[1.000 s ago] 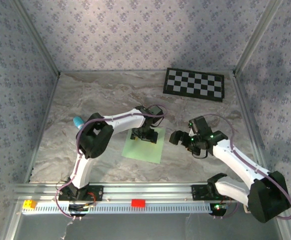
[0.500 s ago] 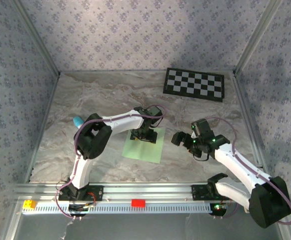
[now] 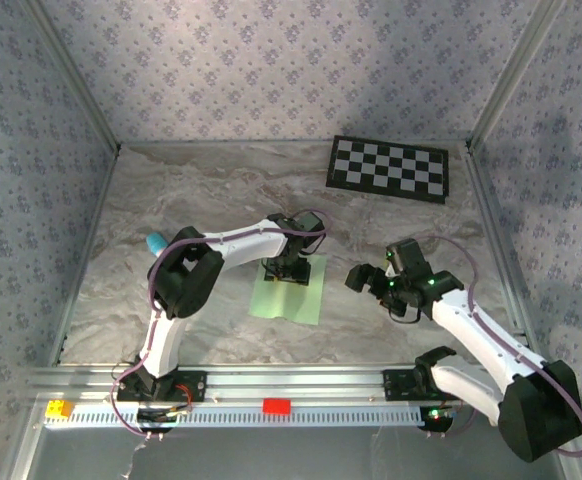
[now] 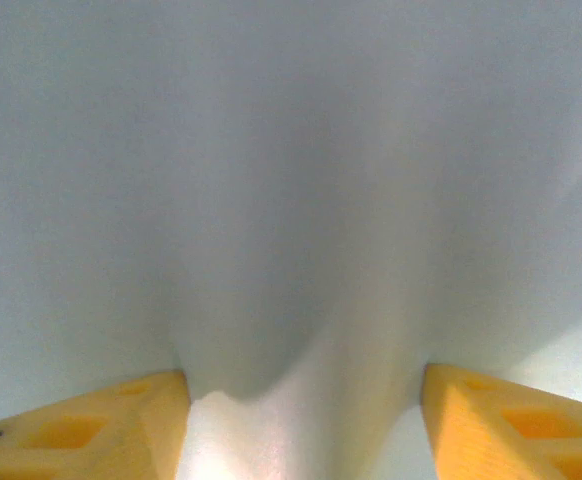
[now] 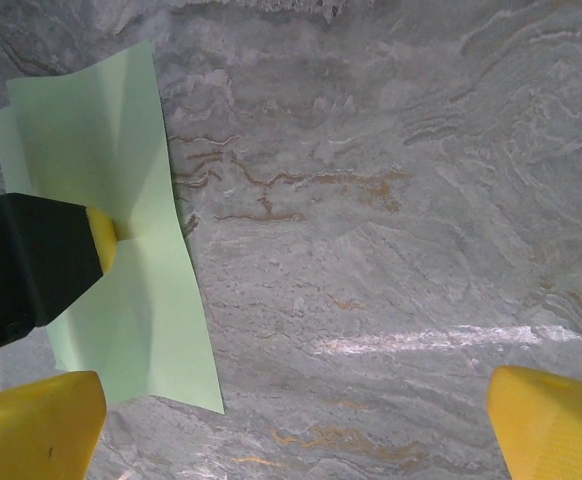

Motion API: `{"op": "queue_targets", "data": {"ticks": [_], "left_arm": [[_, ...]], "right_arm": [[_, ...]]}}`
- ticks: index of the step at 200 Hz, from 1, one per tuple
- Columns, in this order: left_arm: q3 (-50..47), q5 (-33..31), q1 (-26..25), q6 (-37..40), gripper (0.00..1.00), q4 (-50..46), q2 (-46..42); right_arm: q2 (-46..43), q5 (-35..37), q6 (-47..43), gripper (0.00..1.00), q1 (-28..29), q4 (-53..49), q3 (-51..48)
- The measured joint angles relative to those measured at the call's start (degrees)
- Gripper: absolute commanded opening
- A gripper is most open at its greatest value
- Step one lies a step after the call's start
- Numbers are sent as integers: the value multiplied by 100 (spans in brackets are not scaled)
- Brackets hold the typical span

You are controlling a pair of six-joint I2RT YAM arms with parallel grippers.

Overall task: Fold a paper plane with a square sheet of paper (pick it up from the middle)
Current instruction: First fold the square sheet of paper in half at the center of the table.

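The square sheet of paper (image 3: 289, 297) lies pale mint-green on the marble table, near the middle. My left gripper (image 3: 287, 268) presses down on its far half. In the left wrist view the paper (image 4: 291, 180) humps up in a soft ridge between the yellow fingertips (image 4: 91, 430), which still stand apart; the left gripper (image 4: 304, 425) is open around that ridge. The right wrist view has the buckled paper (image 5: 121, 320) at the left, with a yellow left fingertip (image 5: 101, 240) on it. My right gripper (image 3: 363, 278) hovers open to the paper's right, its midpoint (image 5: 296, 430) over bare marble.
A black-and-white checkerboard (image 3: 388, 167) lies at the back right. A small cyan-blue stick (image 3: 156, 243) rests at the left, by the left arm's elbow. Patterned walls close off three sides. A metal rail (image 3: 351, 385) with a red block (image 3: 276, 405) runs along the near edge.
The left jaws have narrowed on the paper, which has drawn in and buckled up at its middle. The right arm has drifted slightly right and nearer.
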Motion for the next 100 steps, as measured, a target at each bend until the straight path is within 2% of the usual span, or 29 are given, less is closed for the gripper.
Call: {"op": "queue_targets", "data": {"ticks": [29,51,100], "left_arm": [[0,20,-4,33,34,2,-15],[0,35,-7,26,29,17,-37],[-225,177,-17,26,26,428,-409]], "right_arm": [[-28,0,0,100,-48,0,0],[-28,9,-2,100,-114,0,0],[-66,201,46,100,-170,13,0]]}}
